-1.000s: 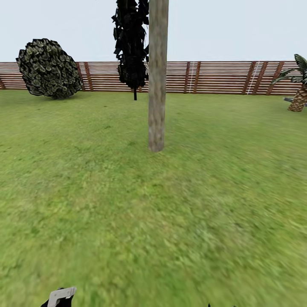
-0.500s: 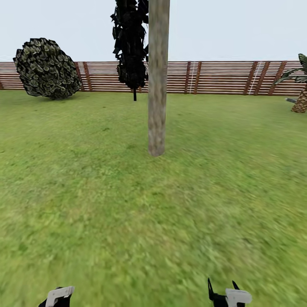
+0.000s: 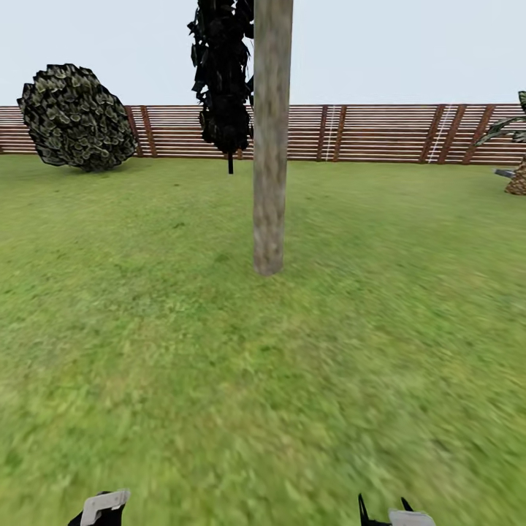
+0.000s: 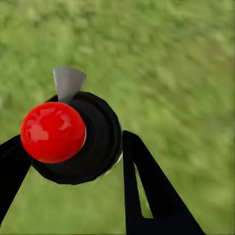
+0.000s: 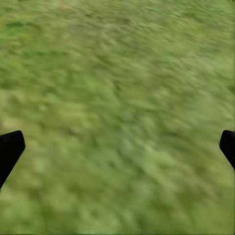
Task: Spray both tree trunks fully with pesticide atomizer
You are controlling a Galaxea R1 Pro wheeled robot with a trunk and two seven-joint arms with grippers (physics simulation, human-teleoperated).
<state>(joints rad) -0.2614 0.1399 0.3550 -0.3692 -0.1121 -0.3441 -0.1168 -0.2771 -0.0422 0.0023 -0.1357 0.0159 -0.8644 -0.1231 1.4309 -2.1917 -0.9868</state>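
Atomizer (image 4: 73, 142): clamped between the left gripper's (image 4: 68, 161) two black fingers, seen from above with its red cap and thin grey spray head pointing away, so it looks ready to aim.
Left gripper: closed around the bottle, carried low over the grass (image 3: 183, 380).
Right gripper (image 5: 117, 147): fingers spread wide, nothing between them, likely kept free for balance.
Tree trunk (image 3: 270, 146): stands straight ahead, well apart; too far to spray, I judge.
Surroundings: slatted fence (image 3: 380, 133), round shrub (image 3: 77, 117), dark conifer (image 3: 223, 80) behind.
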